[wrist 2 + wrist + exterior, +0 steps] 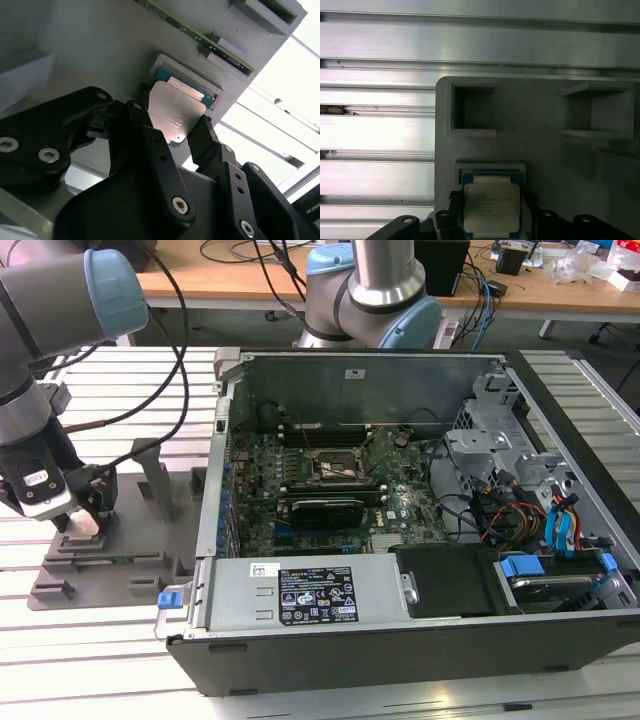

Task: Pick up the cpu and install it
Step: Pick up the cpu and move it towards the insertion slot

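**Exterior view.** You see the arm (40, 390) bent down over the grey plastic tray (150, 540), which lies on the slotted aluminium desk (100, 660). Your hand (85, 523) is low among the tray's upright posts, toward the side of the tray away from the computer case (300, 650). That open case lies just beside the tray, on the exterior view's right of it, with the motherboard (300, 495) exposed. The cpu socket (338, 468), a dark square frame with metal edges, sits on that board, well apart from the tray. A second arm's base (370, 290) stands beyond the case, farther again from the tray.

**Both wrist views.** The cpu (177, 107) (491, 210) sits in a shallow square recess (165, 62) (490, 167) of the tray (100, 45) (545, 150). Its pale silvery top faces up and a thin green rim shows around it. Your hand (172, 122) (491, 202) is lowered right over the chip, with its black body on two opposite sides of it. You cannot tell from these views whether it is gripping the cpu or merely set around it.

**First wrist view.** The recess lies close to the tray's edge, where the desk (380, 135) begins. A deeper square pocket (472, 110) of the tray lies near it.

**Second wrist view.** A narrow green-edged board (190, 31) stands in a slot of the tray just past the recess.
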